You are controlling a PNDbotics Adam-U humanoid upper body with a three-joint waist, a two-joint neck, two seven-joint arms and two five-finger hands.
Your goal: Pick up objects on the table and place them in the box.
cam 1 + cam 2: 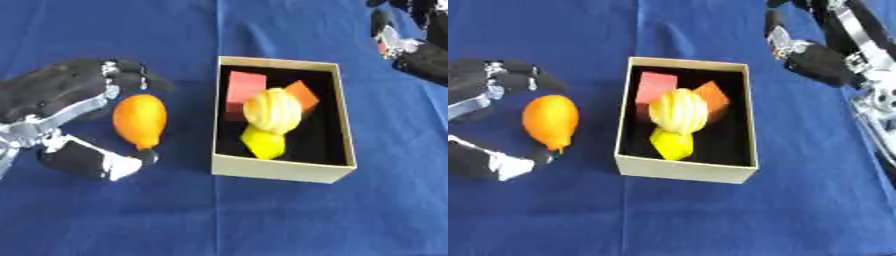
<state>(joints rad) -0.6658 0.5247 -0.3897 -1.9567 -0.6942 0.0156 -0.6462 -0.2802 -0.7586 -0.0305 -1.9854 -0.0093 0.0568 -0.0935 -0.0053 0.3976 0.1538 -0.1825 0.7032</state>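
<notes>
An orange fruit [140, 119] lies on the blue cloth just left of the box. My left hand [61, 107] is open above it, fingers [131, 75] and thumb [105, 162] spread. The tan cardboard box [280, 172] with a black inside holds a red block [245, 87], an orange block [304, 94], a pale yellow ridged round fruit [273, 110] and a yellow many-sided block. My right hand [815, 57] hovers beyond the box's far right corner, fingers relaxed and holding nothing.
A blue cloth [219, 220] covers the whole table. My right forearm [872, 100] runs down the right edge of the right eye view. Bare cloth lies in front of the box and behind it.
</notes>
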